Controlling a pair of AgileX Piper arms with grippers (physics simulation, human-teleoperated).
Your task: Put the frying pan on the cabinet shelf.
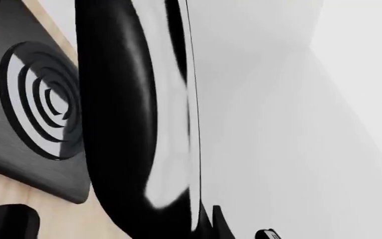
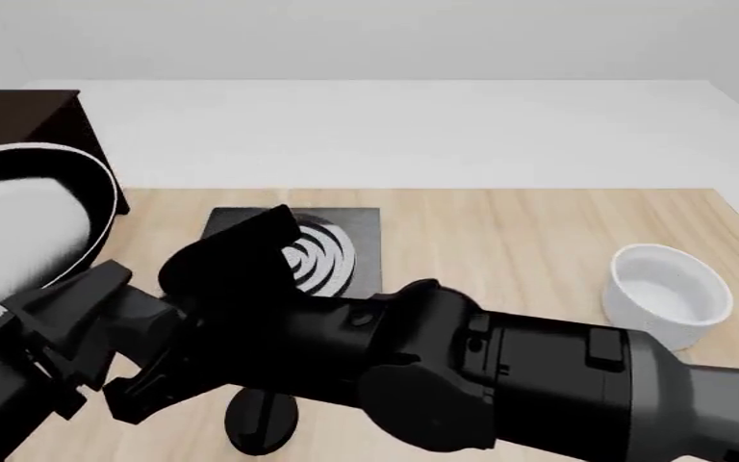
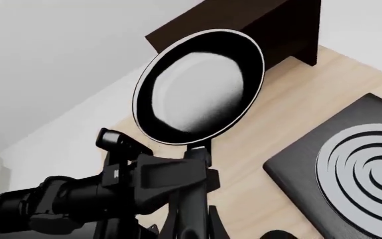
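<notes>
The frying pan (image 2: 23, 221) is off the table at the far left, tipped up on edge. Its light inner face shows in the right wrist view (image 3: 198, 94), and its glossy black wall fills the left wrist view (image 1: 118, 124). My left gripper (image 2: 103, 294) is shut on the pan's black handle (image 3: 192, 209) just below the rim. The dark brown cabinet (image 2: 23, 120) stands behind the pan at the back left; it also shows in the right wrist view (image 3: 270, 25). My right arm (image 2: 498, 375) reaches across towards the handle. Its fingers are hidden among the black parts.
The black square hob (image 2: 350, 236) with grey rings lies mid-table, under the right arm. A white bowl (image 2: 669, 289) stands at the right. A dark round shape (image 2: 261, 419) sits on the table below the arms.
</notes>
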